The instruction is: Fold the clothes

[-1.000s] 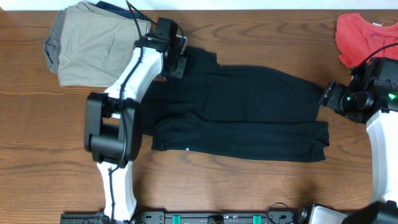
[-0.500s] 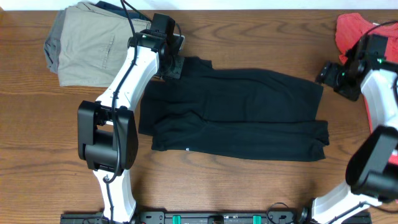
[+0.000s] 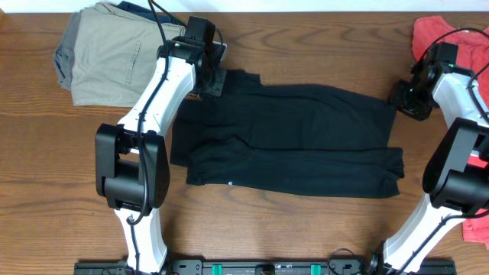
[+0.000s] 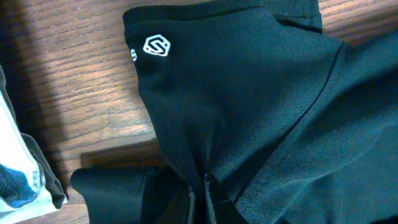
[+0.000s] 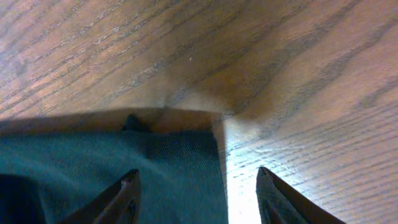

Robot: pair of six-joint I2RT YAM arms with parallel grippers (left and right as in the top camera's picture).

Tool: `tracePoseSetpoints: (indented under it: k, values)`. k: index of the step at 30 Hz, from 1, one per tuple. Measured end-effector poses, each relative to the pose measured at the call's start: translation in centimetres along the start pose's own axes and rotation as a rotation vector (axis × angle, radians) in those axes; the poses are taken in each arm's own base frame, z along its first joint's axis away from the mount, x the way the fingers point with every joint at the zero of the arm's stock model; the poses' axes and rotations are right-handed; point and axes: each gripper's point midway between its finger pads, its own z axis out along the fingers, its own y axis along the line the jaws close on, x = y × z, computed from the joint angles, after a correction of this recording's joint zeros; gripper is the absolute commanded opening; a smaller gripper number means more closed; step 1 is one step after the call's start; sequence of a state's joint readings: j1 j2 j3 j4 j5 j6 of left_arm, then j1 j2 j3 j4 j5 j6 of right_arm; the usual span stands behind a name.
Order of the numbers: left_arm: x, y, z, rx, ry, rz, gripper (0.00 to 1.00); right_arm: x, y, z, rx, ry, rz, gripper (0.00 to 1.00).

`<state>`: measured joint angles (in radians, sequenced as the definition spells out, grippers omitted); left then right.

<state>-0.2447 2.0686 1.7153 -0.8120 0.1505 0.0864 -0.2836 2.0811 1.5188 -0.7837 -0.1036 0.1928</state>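
The clothes (image 3: 306,137) are a black trouser-like garment spread flat across the middle of the wooden table, legs pointing right. A white round logo (image 4: 157,46) shows on the fabric in the left wrist view. My left gripper (image 3: 214,78) is at the garment's upper left corner, and its jaws (image 4: 200,194) are shut on a pinched ridge of the black cloth. My right gripper (image 3: 403,97) is at the upper right corner of the leg ends. It stands open (image 5: 198,175), one finger over the cloth and the other over bare wood, with the cloth's edge between them.
A folded khaki garment (image 3: 107,53) lies at the back left, close to the left arm. A coral-red top (image 3: 437,42) lies at the back right behind the right arm. More red fabric (image 3: 477,225) shows at the right edge.
The right gripper has swung from beside the leg ends toward the back, to their upper corner. The left gripper rose slightly, still holding the cloth.
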Motion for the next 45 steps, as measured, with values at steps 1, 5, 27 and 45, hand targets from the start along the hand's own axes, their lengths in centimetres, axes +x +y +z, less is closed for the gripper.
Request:
tracePoseSetpoints:
  k: [1, 5, 27, 45]
  values:
    - [0.0, 0.0, 0.0, 0.000, 0.000, 0.000, 0.06, 0.0, 0.0, 0.1, 0.000, -0.001, 0.000, 0.57]
    - [0.0, 0.0, 0.0, 0.000, 0.000, 0.000, 0.06, -0.4, 0.0, 0.7, -0.003, -0.011, -0.002, 0.57]
    - [0.0, 0.0, 0.0, 0.000, 0.000, 0.000, 0.06, -0.6, 1.3, 2.3, -0.045, -0.010, -0.042, 0.41]
    - [0.0, 0.0, 0.0, 0.000, 0.000, 0.000, 0.06, -0.6, 1.6, 2.3, -0.050, -0.012, -0.049, 0.39]
